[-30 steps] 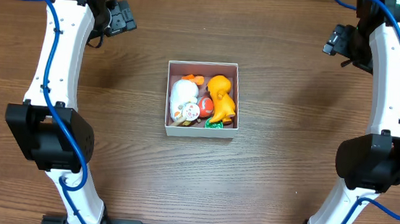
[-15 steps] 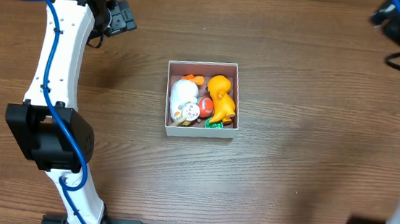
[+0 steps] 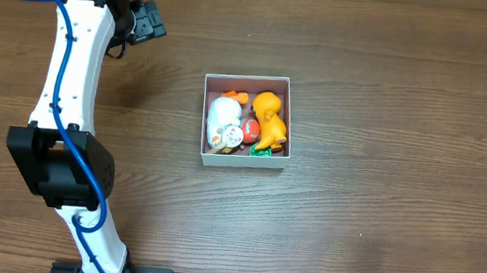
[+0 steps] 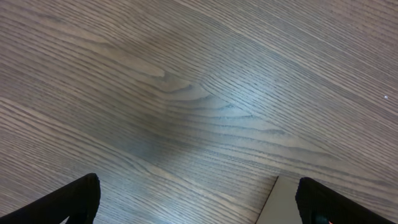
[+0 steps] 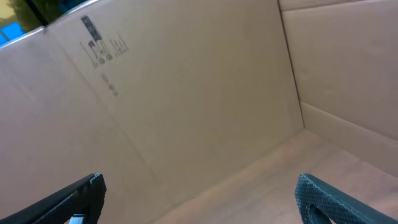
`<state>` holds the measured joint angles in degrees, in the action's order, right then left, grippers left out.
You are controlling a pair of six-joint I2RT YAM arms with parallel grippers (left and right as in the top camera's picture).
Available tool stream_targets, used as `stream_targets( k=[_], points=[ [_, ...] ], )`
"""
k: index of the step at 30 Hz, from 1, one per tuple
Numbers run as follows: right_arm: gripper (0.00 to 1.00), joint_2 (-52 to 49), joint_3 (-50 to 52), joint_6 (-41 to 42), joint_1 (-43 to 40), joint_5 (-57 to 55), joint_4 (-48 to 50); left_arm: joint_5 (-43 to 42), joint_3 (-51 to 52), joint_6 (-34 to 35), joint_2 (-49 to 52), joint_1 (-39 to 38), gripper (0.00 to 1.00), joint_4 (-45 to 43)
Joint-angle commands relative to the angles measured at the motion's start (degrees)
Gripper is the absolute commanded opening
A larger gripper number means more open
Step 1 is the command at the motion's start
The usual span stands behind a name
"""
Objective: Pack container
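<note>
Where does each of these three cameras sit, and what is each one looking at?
Overhead: fixed above, looking straight down on the wooden table, with the container of toys at its middle; the left arm shows, and a bit of the right arm.
Left wrist: on the left arm, facing down at bare wood; the left pincer's two dark tips show, wide apart.
Right wrist: on the other arm, facing into a cardboard box; the right pincer's tips show, wide apart.
Shared: overhead and left wrist both show the table's wood.
</note>
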<state>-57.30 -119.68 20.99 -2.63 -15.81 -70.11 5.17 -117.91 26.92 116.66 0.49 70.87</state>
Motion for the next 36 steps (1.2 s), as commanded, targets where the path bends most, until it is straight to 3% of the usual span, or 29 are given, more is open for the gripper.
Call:
stream_targets(
  k=[1, 4, 10, 20, 24, 27, 31, 36],
  points=[
    [1.00, 6.73, 12.63, 0.33, -0.13, 0.48, 1.75, -0.28, -1.07, 0.55, 0.24, 0.24, 1.00, 0.00],
    [1.00, 13.20, 26.12, 0.98, -0.13, 0.48, 7.87, -0.28, -1.07, 0.55, 0.24, 0.24, 1.00, 0.00],
    [1.00, 23.96, 56.13, 1.70, -0.13, 0.87, 29.97, -0.28, -1.07, 0.55, 0.24, 0.24, 1.00, 0.00],
    [1.00, 31.69, 95.10, 1.11, -0.11, 3.89, 65.85, -0.28, -1.07, 0.55, 0.24, 0.24, 1.00, 0.00],
    [1.00, 37.07, 102.75, 1.14, 0.04, 5.81, 71.41, -0.28, -1.07, 0.55, 0.24, 0.24, 1.00, 0.00],
    [1.00, 41.68, 104.89, -0.42, 0.04, 6.99, 70.36, -0.31, -1.07, 0.55, 0.24, 0.24, 1.00, 0.00],
    [1.00, 46.84, 107.16, -9.16, 0.04, 11.17, 69.68, -0.28, -1.07, 0.55, 0.24, 0.24, 1.00, 0.00],
    [1.00, 48.74, 110.09, -9.46, 0.04, 11.02, 69.35, -0.28, -1.07, 0.55, 0.24, 0.24, 1.00, 0.00]
  ],
)
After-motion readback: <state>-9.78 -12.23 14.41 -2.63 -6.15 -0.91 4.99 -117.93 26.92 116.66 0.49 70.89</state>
